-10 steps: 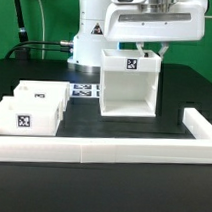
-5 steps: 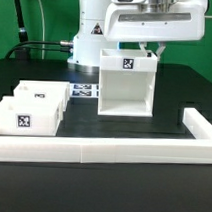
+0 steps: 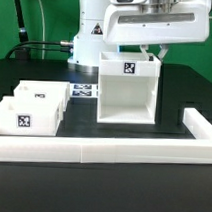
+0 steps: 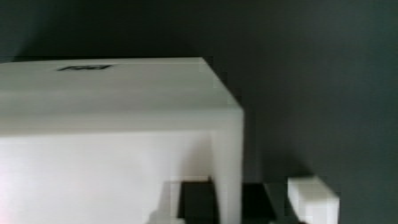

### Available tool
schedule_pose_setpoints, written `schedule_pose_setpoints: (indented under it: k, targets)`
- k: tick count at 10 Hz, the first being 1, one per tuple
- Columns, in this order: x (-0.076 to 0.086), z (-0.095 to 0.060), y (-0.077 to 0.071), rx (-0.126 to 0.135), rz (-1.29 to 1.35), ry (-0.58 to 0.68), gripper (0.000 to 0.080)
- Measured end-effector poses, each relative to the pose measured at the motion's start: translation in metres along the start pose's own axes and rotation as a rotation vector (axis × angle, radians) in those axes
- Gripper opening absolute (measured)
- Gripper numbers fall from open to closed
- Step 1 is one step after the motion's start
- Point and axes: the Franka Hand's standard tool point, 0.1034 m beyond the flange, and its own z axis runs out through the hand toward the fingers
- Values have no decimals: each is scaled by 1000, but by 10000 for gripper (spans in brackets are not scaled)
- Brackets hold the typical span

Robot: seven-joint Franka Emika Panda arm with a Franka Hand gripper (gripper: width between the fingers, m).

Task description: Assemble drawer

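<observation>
The drawer's white cube-like housing point(image 3: 127, 95) stands mid-table, its open face toward the front and a tag on its top edge. My gripper point(image 3: 149, 52) comes down at the housing's rear top, toward the exterior view's right, with the jaws astride one wall. In the wrist view the housing's top point(image 4: 107, 110) fills the lower left of the frame and its thin wall runs between my fingertips point(image 4: 311, 200); the gripper point(image 4: 249, 205) appears shut on that wall. Two small white trays point(image 3: 25, 117) point(image 3: 40, 92) with tags lie at the exterior view's left.
A long low white border rail point(image 3: 92, 149) runs along the table's front and turns back at the exterior view's right point(image 3: 201, 126). The marker board point(image 3: 85, 91) lies between the trays and the housing. The robot's base stands behind.
The housing has slid a little toward the front rail with my gripper on it. The trays have not moved.
</observation>
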Motion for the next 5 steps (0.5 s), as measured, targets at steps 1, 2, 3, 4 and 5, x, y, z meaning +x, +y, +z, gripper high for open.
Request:
schedule_pose_setpoints:
  k: [1,2,3,4,5]
  targets:
    - [19,-1,2,4,-1,16,38]
    - [38,-2,3,9,-11,34,38]
    - [51,-2,5,11,-15,48,38]
    - [67,-3,8,12,-32,62,38]
    - [81,-4,10,13,-45,77,39]
